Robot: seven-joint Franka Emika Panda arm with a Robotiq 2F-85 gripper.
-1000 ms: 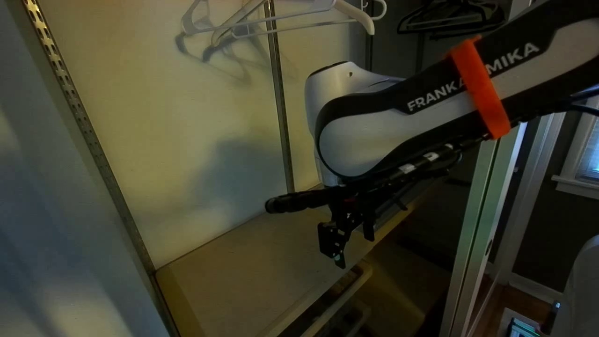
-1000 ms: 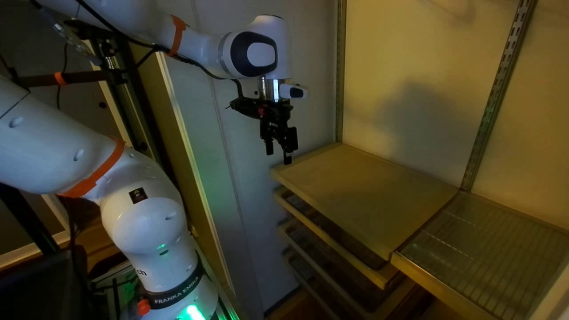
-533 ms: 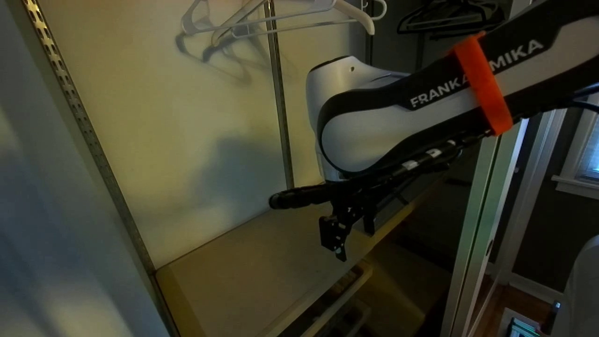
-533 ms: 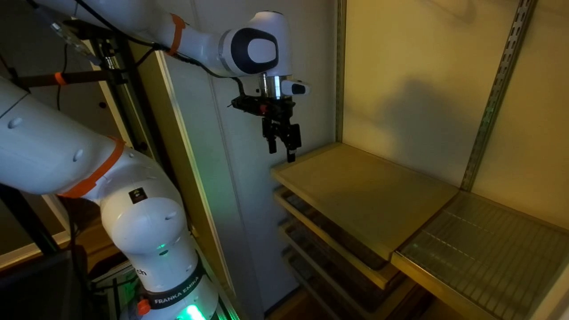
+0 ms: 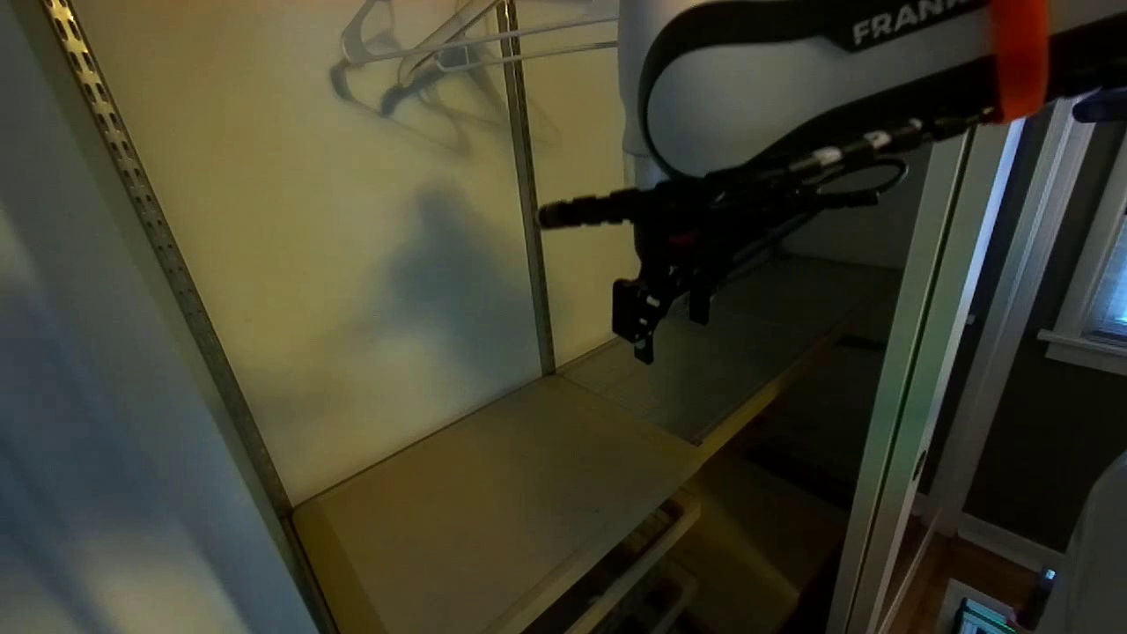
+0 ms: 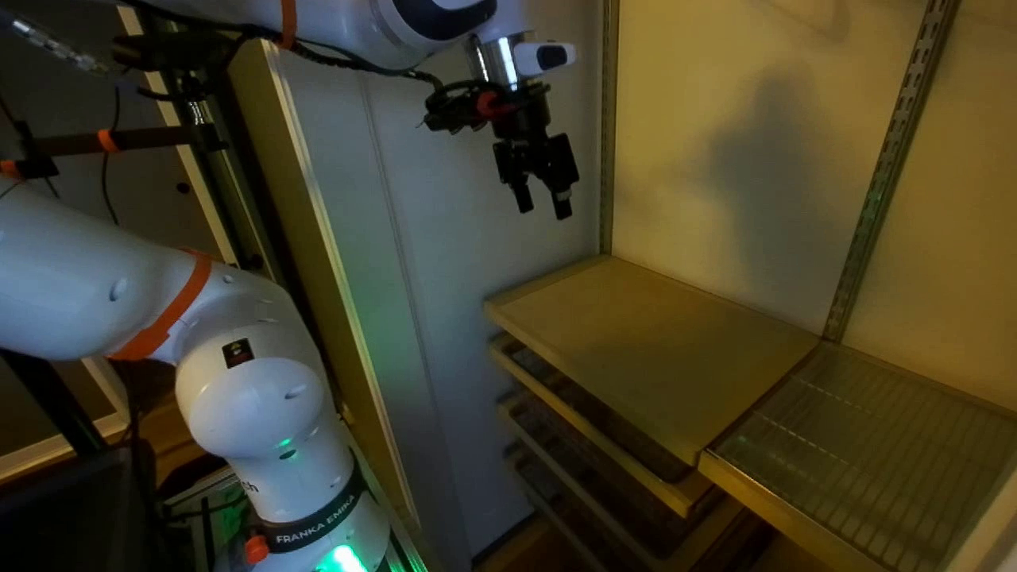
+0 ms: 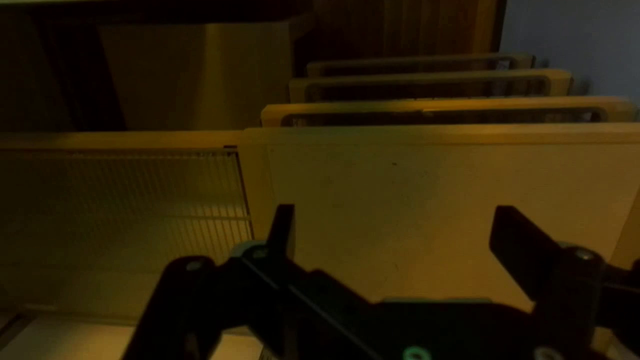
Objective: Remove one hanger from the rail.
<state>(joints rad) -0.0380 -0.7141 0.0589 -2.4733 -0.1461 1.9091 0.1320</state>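
Observation:
White hangers [image 5: 354,40] hang at the top of an exterior view, in front of the back wall. Only their lower parts show; their hooks are cut off by the frame and their right ends are behind my arm. The rail is out of view in all frames. My gripper [image 5: 673,333] is open and empty, pointing down, below and to the right of the hangers. In an exterior view it also shows [image 6: 544,206] above the shelf's far left corner. In the wrist view the fingers [image 7: 395,212] are wide apart with only the shelf board behind them.
A flat shelf board [image 6: 651,342] lies below the gripper, beside a ribbed shelf [image 6: 858,453]. Pull-out frames [image 6: 588,429] sit beneath it. Slotted posts [image 5: 528,194] run up the back wall. A pale side wall [image 6: 445,262] stands close by the gripper. A door frame [image 5: 916,370] stands at the right.
The arm and open gripper have risen, the gripper moving slightly right in one exterior view. The arm now covers the white hangers' right ends and the dark hangers. The hangers have not visibly moved.

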